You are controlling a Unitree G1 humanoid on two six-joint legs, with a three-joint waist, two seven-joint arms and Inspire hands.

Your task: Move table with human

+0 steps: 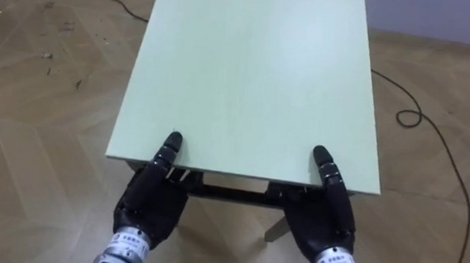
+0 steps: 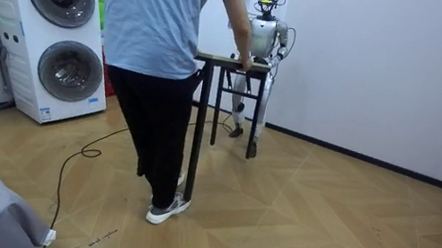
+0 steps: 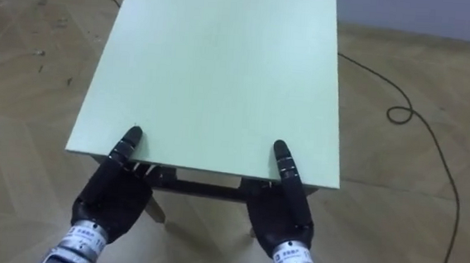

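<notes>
Left eye view, looking down: pale green table (image 1: 248, 66) stood straight ahead of me, its near edge across the lower part of the view.

- Left hand (image 1: 151, 200) was at the near edge, toward the left corner. Thumb lay flat on the top, the rest of the hand was tucked under the edge. Edge clamped between them.
- Right hand (image 1: 324, 216) was at the same edge, toward the right corner, in the same hold: thumb on top, palm and the rest below, clamped on the edge.
- Both hands sat level with each other and well apart along the edge.
- Dark frame under the top showed between my wrists.
- Top was bare, with wood floor (image 1: 36, 134) on both sides of it.

Room view:

- I stood upright at the far end of the table, close to the white wall (image 2: 376, 69).
- A person (image 2: 158, 40) in a light blue shirt and dark trousers stood at the near end, back to the camera.
- One of the person's hands rested on the table's side edge, on the room view's right.
- The table lay between us, its top about level.
- I couldn't tell whether its legs were off the floor.
- Two stacked washers (image 2: 59, 32) stood at the room view's left, well apart from the table.
</notes>
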